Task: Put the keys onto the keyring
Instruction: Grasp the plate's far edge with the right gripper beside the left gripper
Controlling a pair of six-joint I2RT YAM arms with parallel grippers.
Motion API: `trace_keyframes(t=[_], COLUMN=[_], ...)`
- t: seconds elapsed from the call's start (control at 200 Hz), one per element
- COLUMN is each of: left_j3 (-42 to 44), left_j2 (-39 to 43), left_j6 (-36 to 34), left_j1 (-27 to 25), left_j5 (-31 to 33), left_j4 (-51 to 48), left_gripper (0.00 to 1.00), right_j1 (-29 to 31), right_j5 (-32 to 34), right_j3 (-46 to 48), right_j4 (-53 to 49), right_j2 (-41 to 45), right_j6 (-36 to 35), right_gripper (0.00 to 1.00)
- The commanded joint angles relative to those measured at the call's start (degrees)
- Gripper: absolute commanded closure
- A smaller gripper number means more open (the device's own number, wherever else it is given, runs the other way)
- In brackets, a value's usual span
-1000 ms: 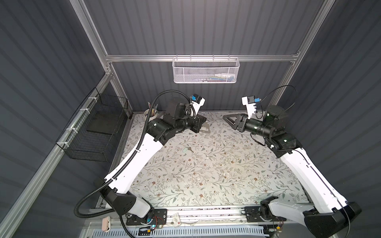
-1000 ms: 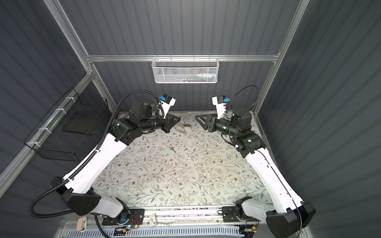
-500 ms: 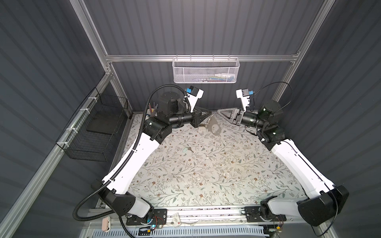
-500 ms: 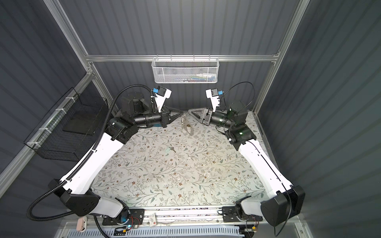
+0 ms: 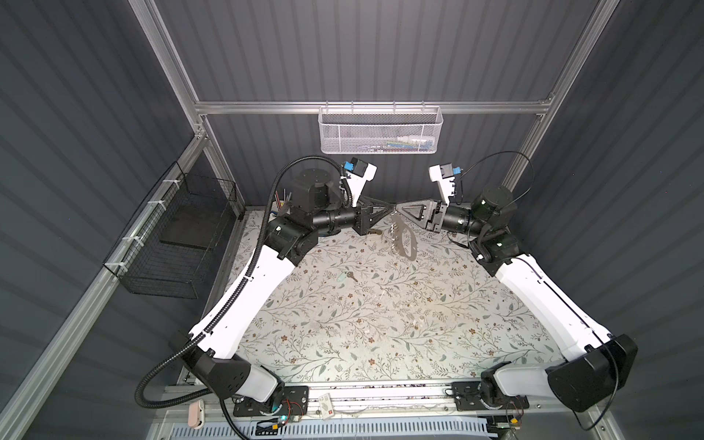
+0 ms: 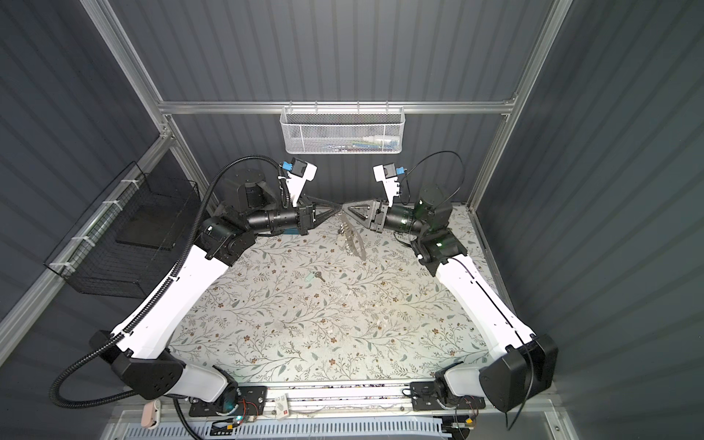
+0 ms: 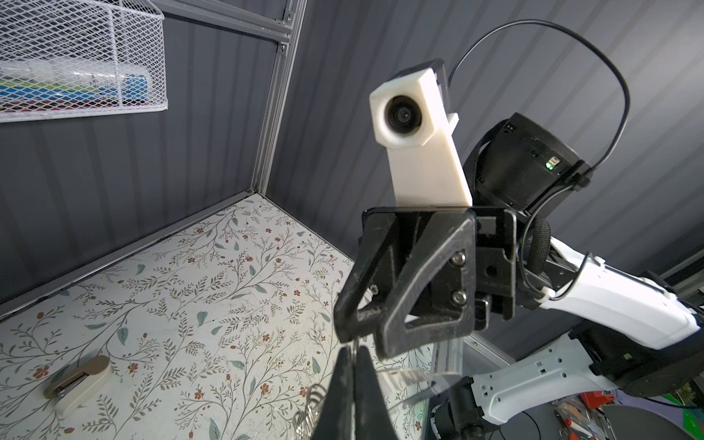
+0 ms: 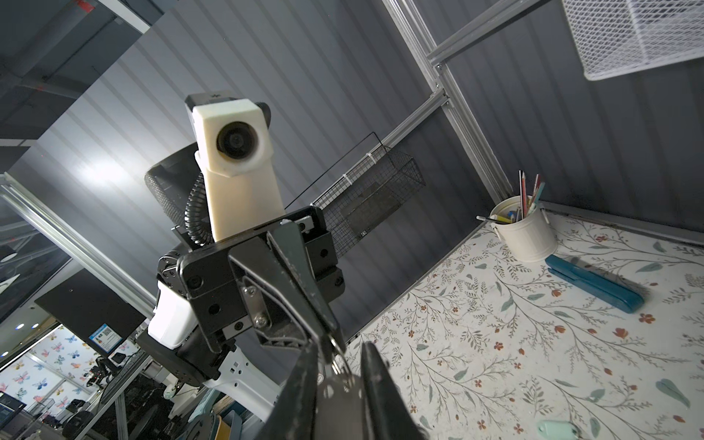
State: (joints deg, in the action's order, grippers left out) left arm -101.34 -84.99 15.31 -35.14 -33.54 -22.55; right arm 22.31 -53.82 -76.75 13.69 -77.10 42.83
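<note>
Black fingers of the left end effector (image 5: pixel 389 210) are pressed fully together, and a thin silver wire ring (image 7: pixel 356 351) of the keyring (image 5: pixel 407 251) is pinched between their tips, as is seen in the left wrist view. Tip to tip with it, the right end effector (image 5: pixel 398 208) is held above the far middle of the bench (image 5: pixel 381 343). In the right wrist view its two fingers (image 8: pixel 375 381) are shown a little apart with the upper end of the grey fob between them, but whether the fob is actually gripped cannot be told. Below both sets of tips the keyring is hung from that ring, and the small rings on its edge are seen in both top views. The keys (image 5: pixel 344 277), a brass-coloured key joined to a pale mint-green tag, are seen lying flat on the floral bench surface, nearer the front than the hanging keyring and well apart from both end effectors. A tan-and-white lump (image 7: pixel 78 381) is laid on the bench near the far edge, and a teal oblong case (image 8: pixel 594 284) is laid near a white pot (image 8: pixel 524 236) of pencils in the far left corner. A white mesh basket (image 5: pixel 381 131) is hooked on the rear rail and a black wire basket (image 5: pixel 183 236) on the left frame.
</note>
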Motion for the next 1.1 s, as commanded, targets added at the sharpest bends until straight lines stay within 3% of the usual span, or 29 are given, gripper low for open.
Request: trace_keyframes(t=[0.0, 0.22, 0.34, 0.545, 0.695, 0.755, 1.021, 1.061, 1.096], left_j3=[-2.8, -3.0, -3.1, -3.0, -2.8, -2.8, -1.3, -1.3, -1.3], left_j2=[-0.6, -1.0, -1.1, -1.4, -1.6, -1.6, -1.3, -1.1, -1.1], left_j6=[0.6, 0.9, 1.1, 1.1, 1.4, 1.7, 3.9, 4.0, 4.0], left_j1=[0.4, 0.4, 0.4, 0.4, 0.4, 0.4, 0.4, 0.4, 0.5], left_j5=[-1.5, -1.4, -2.2, -2.7, -3.5, -3.9, -5.3, -5.1, -4.9], left_j4=[1.9, 1.8, 2.0, 1.6, 1.5, 1.8, 4.2, 4.2, 4.1], left_gripper=[1.0, 1.0, 1.0, 1.0, 1.0, 1.0, 1.0, 0.86, 0.82], right_j1=[0.5, 1.2, 1.4, 1.4, 1.8, 2.0, 2.2, 2.2, 2.2], right_j5=[-0.9, -0.7, 0.0, 0.7, 0.5, 0.4, 1.0, 1.3, 1.4], right_j3=[-1.0, -1.0, -0.9, -1.2, -1.2, -1.0, 0.6, 0.8, 1.0], right_j4=[0.3, -2.3, -3.3, -2.6, -1.8, -1.6, 1.5, 1.6, 1.7], right_j2=[0.3, 0.6, 0.8, 1.2, 1.4, 1.5, 2.1, 2.4, 2.5], right_j6=[-1.8, -4.5, -5.3, -5.0, -4.8, -5.0, -3.2, -3.3, -3.2], right_gripper=[0.8, 0.82, 0.88, 0.87, 0.93, 1.0, 1.0, 1.0, 1.0])
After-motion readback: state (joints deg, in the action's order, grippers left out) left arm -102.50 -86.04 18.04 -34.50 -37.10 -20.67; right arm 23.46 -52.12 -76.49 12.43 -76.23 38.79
